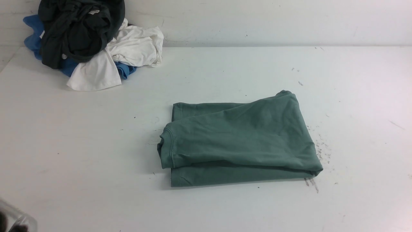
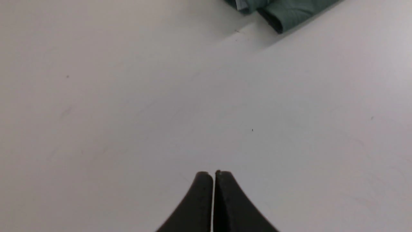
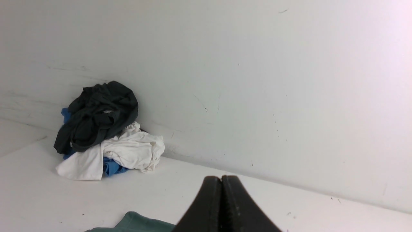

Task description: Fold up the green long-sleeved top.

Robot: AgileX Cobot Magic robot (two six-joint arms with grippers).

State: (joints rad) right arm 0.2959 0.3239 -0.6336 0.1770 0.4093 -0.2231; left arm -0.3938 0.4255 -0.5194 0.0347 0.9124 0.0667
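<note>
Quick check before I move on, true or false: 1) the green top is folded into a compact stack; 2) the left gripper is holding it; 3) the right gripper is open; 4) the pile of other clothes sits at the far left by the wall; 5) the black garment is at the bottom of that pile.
1. True. The green top lies folded in layers on the table.
2. False. The left gripper is shut on nothing, over bare table, apart from the top.
3. False. The right gripper is shut, holding nothing.
4. True. The pile sits at the far left against the wall.
5. False. The black garment lies on top, over the white and blue ones.
</note>
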